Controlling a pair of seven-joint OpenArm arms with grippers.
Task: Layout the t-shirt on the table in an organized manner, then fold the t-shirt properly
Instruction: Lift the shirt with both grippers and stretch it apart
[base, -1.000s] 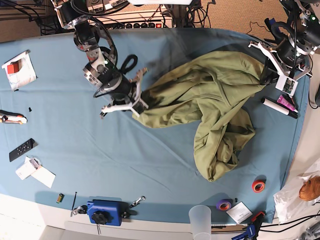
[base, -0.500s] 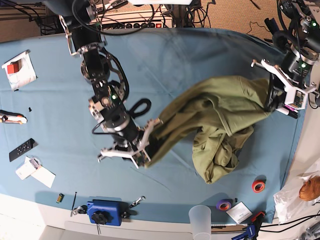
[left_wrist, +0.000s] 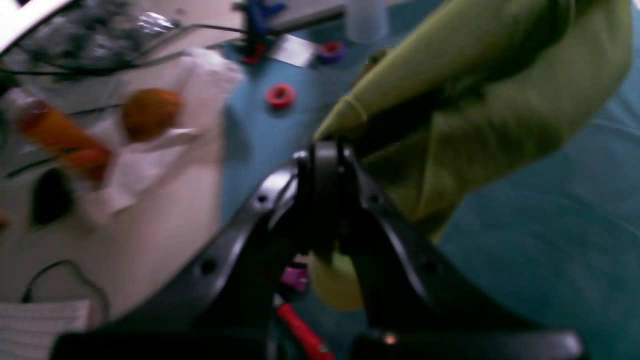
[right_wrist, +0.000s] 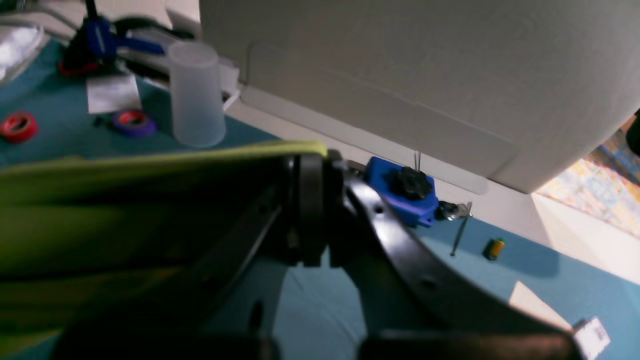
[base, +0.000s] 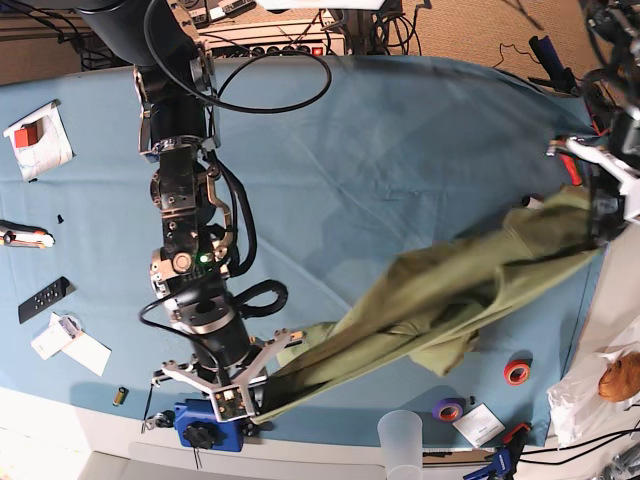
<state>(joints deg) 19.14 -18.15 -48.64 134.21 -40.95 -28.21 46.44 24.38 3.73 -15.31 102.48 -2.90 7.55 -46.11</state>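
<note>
- Change: the t-shirt (base: 440, 300), bunched mid-table a second ago, is now pulled into one long band; both arms have swung toward the table's (base: 400, 130) front edge.
- Right gripper (base: 255, 395): clenched on the shirt's near end, beside the blue clamp (base: 205, 425).
- Left gripper (base: 600, 215): clenched on the far end, at the table's side edge.
- One t-shirt, hanging between the grippers.
- Two tape rolls: red (base: 517, 372), purple (base: 449, 409).
- One plastic cup (base: 400, 440).
</note>
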